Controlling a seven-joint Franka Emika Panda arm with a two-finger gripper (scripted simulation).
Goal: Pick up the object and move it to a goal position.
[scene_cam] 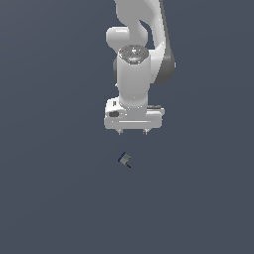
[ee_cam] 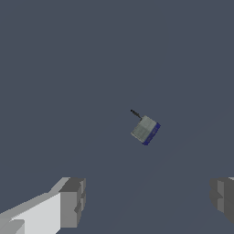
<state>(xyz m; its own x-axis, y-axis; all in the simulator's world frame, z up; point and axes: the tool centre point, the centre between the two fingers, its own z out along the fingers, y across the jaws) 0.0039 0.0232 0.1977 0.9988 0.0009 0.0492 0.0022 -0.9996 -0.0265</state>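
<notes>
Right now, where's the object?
In the exterior view the object lies on the grey floor just below the open gripper, slightly toward the view's left, untouched.

Plain dark slate-blue floor [scene_cam: 54, 198] fills both views, flat and uniform, no markings or seams. Faint lighter diagonal streak visible in wrist view, toward 4 o'clock.

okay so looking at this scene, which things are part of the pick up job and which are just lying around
Part of the job:
- small grey box with a blue edge and black stub
- gripper, open, not touching the box

Just lying around:
- nothing else visible in either view, only the plain dark floor
</notes>
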